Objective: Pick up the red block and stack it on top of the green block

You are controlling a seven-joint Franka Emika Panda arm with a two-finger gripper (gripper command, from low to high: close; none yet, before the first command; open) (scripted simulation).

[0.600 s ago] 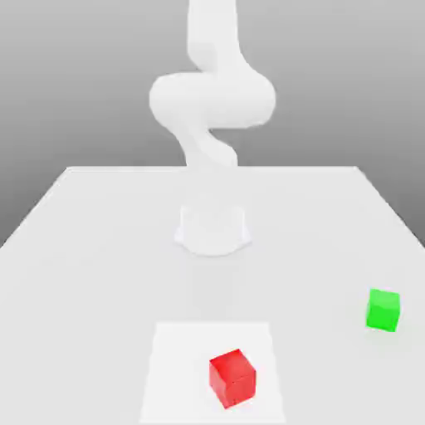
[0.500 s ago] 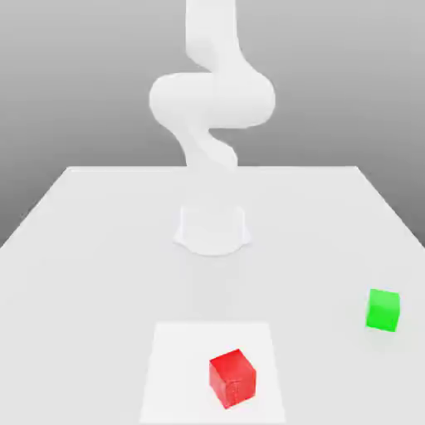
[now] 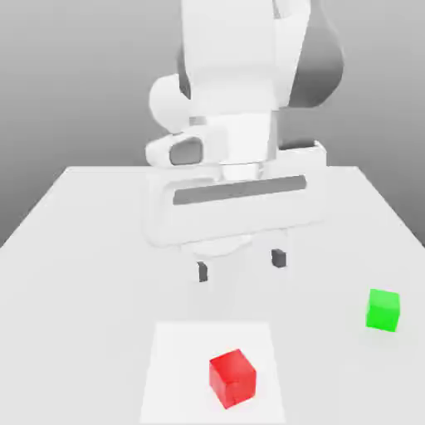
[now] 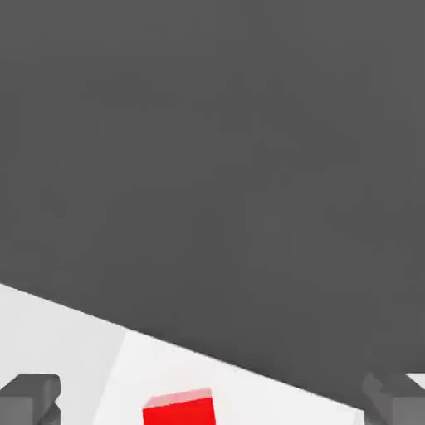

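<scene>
Red cube (image 3: 232, 378) rests on the white square (image 3: 177, 370) of the tabletop (image 3: 79, 307); green cube (image 3: 383, 310) apart, toward the exterior view's right. Tool (image 3: 241, 264) above, fingers wide apart, nothing between. Judgement: red cube probably light, rigid, perhaps slick on its glossy faces. Grip two opposite upright sides at mid-height, fingers squared to them.

exterior view: bright, whites washed out | red block (image 3: 232, 378): glossy (barely any shadow) | backdrop: grey gradient
</scene>
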